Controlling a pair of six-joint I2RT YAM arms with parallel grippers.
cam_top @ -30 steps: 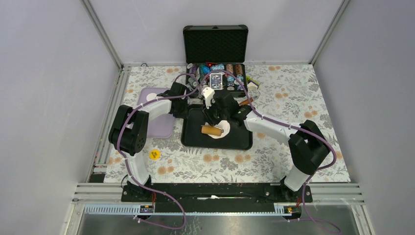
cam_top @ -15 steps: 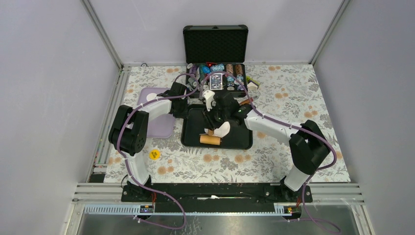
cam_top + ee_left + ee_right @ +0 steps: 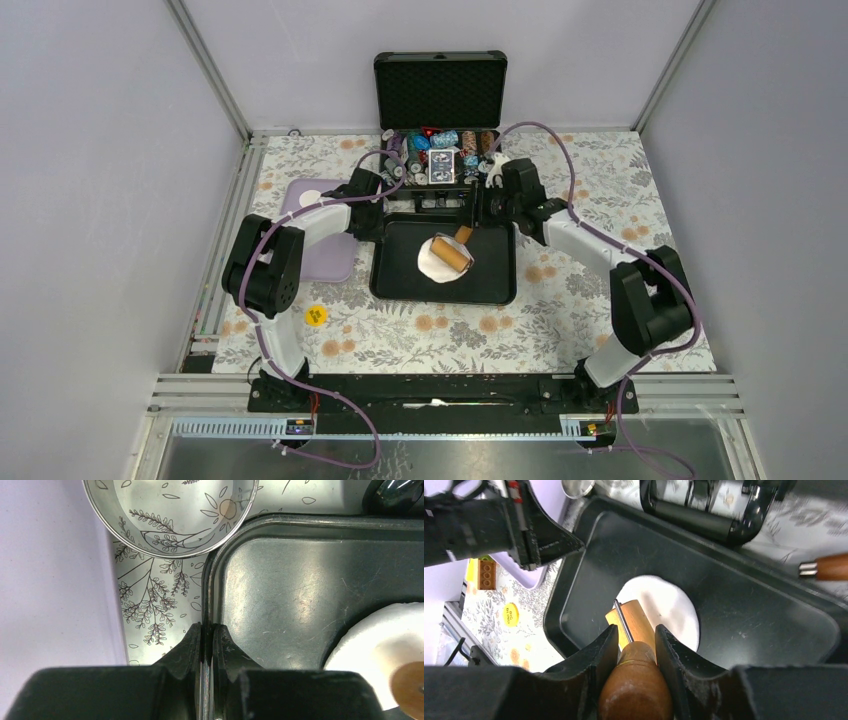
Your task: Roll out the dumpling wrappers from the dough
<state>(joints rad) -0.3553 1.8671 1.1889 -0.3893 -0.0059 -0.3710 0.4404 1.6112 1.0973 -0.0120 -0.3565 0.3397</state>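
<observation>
Grip status: right gripper [image 3: 636,632] grasps the wooden handle of the rolling pin [image 3: 635,672]; left gripper [image 3: 206,630] is clenched on the left rim of the black tray [image 3: 280,580]. The dough [image 3: 671,607], a round white sheet, lies in the tray under the roller. Lettering on the yellow disc [image 3: 510,615] is unreadable.

The left gripper [image 3: 206,632] is pinched tight on the left rim of the black tray [image 3: 280,595], with a lilac mat [image 3: 50,580] on its other side. A steel ring [image 3: 170,550] lies on the floral cloth [image 3: 150,605] just beyond the tray's corner. White dough [image 3: 370,640] sits in the tray at the lower right, with a wooden roller's [image 3: 410,685] end over it.
</observation>
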